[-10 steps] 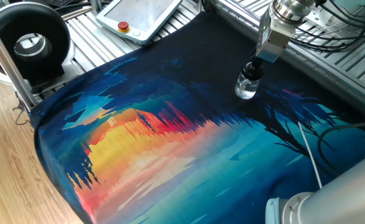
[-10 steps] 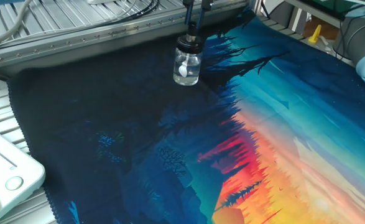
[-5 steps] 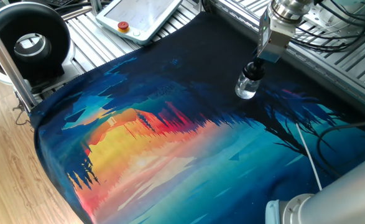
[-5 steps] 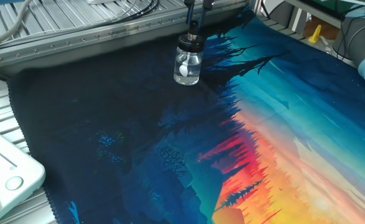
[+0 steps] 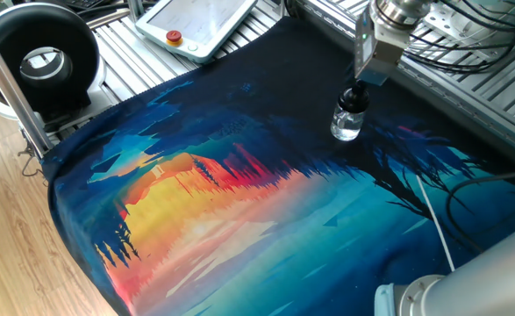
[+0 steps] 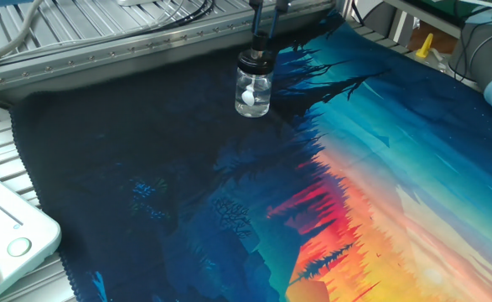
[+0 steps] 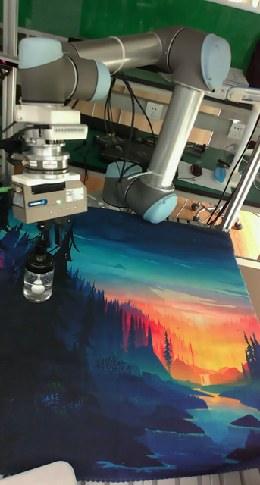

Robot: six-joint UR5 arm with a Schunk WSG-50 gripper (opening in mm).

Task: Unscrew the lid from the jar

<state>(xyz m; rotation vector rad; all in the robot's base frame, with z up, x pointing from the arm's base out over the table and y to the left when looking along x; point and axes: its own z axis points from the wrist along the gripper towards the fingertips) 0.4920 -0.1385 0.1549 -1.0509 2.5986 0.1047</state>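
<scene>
Gripper (image 7: 46, 241) sits vertical over jar (image 6: 252, 91), fingers straddling lid (image 6: 256, 62) w/ glass below and mat (image 6: 354, 184) beneath; can't tell if clamped.

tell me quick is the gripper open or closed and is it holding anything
Gripper: fingers straddle the black lid of the jar; whether they are clamped on it and holding the jar cannot be told.

A small jar of clear, glossy glass (image 6: 252, 91) was seen, topped by a black cap of matt plastic (image 6: 255, 59). Beneath it was a printed cloth mat of sunset colours (image 5: 266, 219), soft and slightly sheened. Ribbed, brushed metal rails of the desk (image 6: 103, 59) were shown beyond, and pale wood-grain flooring (image 5: 16, 237) beside.
</scene>
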